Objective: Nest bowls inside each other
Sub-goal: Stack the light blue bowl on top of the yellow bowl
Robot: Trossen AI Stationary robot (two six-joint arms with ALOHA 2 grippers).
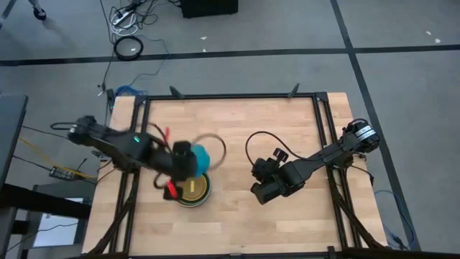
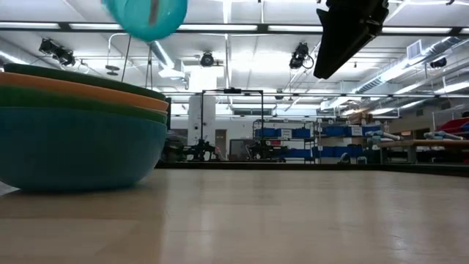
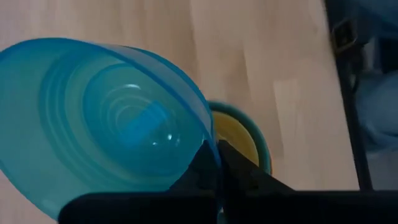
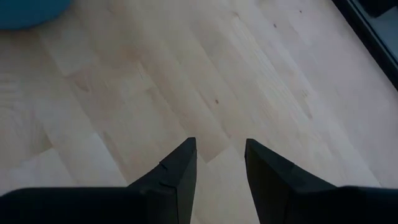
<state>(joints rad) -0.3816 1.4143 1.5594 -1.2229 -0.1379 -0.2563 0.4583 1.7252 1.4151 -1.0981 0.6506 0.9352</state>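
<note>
Stack of bowls (image 2: 77, 132): nearest the low camera, large round bowls nested mouth-up on the worktop, teal outermost, then green and orange rims; seen from above, a yellow bowl (image 1: 195, 188) sits in the middle.
Cyan bowl (image 3: 102, 127): smaller, plain and glossy, with faint rings inside; lifted clear of the worktop, just above the stack, tilted so its mouth faces the left wrist camera.
Left gripper (image 3: 217, 168): jaws pressed together on the cyan bowl's rim, wall pinched between them.
Right gripper (image 4: 219, 171): jaws spread, nothing between them, hovering over bare wood well apart from the stack.
Worktop (image 1: 237, 137): pale wood planks in a black frame.
Room: grey floor with dark lines and cables; ceiling lights, blue shelving far behind.
</note>
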